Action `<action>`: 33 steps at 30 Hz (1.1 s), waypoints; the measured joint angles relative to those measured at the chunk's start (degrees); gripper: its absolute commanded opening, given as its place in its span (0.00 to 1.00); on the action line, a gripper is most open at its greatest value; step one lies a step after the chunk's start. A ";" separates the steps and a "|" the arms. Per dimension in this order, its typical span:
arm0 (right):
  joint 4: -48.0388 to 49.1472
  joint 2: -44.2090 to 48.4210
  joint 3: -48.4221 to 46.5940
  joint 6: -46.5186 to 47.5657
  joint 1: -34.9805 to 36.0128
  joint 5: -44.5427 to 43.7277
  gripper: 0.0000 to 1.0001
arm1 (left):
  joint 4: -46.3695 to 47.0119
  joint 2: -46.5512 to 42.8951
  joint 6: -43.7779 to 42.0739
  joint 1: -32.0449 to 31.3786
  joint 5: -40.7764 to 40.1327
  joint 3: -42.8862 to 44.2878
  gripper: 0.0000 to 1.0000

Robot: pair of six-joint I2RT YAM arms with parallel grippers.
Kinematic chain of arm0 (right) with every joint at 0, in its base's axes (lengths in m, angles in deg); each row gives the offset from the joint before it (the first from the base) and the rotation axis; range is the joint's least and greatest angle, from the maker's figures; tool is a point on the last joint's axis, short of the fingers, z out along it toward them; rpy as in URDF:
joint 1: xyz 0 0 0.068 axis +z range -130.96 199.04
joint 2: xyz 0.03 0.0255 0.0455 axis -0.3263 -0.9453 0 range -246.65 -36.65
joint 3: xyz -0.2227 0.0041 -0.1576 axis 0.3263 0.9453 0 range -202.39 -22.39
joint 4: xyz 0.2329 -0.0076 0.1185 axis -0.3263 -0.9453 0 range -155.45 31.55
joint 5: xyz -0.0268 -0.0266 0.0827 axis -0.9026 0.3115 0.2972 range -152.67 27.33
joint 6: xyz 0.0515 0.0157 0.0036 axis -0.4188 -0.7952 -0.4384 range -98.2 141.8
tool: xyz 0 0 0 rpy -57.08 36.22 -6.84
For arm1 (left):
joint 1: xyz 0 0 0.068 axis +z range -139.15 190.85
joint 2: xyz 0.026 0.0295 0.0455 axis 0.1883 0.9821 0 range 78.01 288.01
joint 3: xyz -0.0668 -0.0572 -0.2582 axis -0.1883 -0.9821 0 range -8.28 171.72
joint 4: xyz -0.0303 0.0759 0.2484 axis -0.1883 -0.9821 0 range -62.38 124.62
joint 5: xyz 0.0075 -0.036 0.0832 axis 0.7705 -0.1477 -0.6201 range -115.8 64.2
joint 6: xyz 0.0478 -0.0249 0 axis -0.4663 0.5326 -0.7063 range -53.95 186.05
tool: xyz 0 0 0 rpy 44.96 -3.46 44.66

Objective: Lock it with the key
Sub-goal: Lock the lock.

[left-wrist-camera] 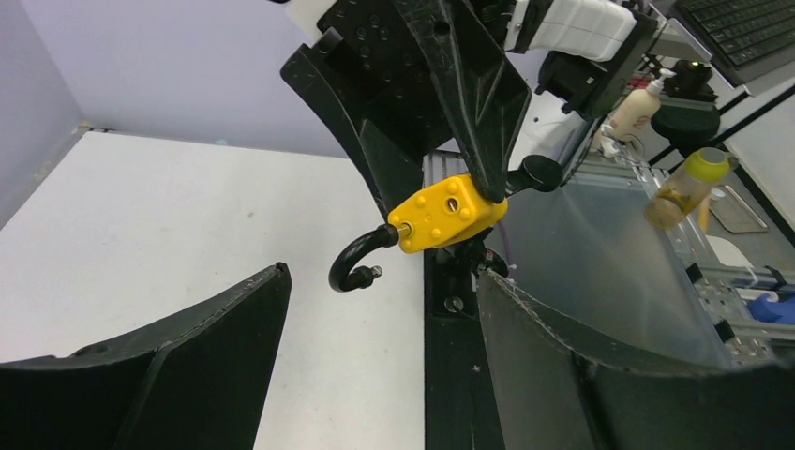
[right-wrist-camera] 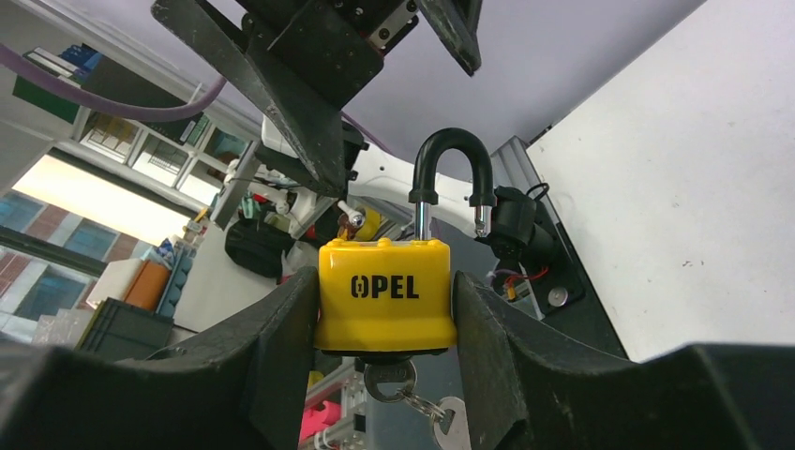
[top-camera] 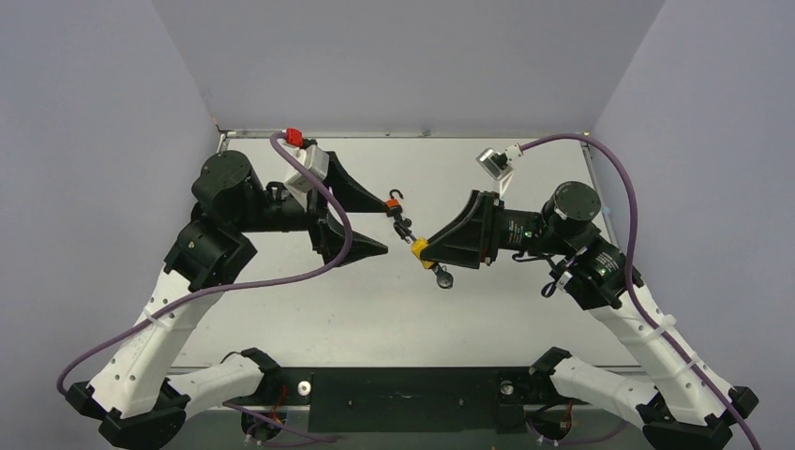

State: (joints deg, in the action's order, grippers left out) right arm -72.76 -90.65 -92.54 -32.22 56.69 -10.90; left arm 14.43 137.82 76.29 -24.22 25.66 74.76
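A yellow padlock is held above the middle of the table. My right gripper is shut on its body. In the right wrist view the padlock sits between my fingers. Its black shackle is open, with one end free. A key sits in the keyhole underneath, and a second key hangs from its ring. My left gripper is open and empty, its jaws on either side of the shackle without touching it. In the left wrist view the shackle hangs just beyond my open fingertips.
Purple cables loop over both arms. Grey walls close in the white table on three sides. A black base plate lies at the near edge. Shelves and bottles stand beyond the table.
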 measured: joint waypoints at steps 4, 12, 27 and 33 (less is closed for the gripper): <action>1.53 0.00 -0.02 -1.49 1.11 -0.13 0.02 | 0.17 1.31 1.27 0.44 4.44 0.20 0.70; 3.13 0.00 -0.94 -3.28 2.58 -0.44 0.02 | 7.37 2.12 7.19 1.16 9.31 -1.05 0.67; 5.29 -2.23 -2.19 -4.57 3.32 -0.55 0.01 | 15.85 1.92 14.32 1.16 11.65 -4.55 0.64; 5.25 -2.93 -2.21 -4.48 3.32 -0.81 0.00 | 17.77 1.73 15.50 1.27 11.98 -5.38 0.56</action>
State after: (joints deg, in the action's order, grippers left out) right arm -67.51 -93.58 -94.75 -36.70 60.01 -11.71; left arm 32.20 139.55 91.78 -22.95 37.64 69.39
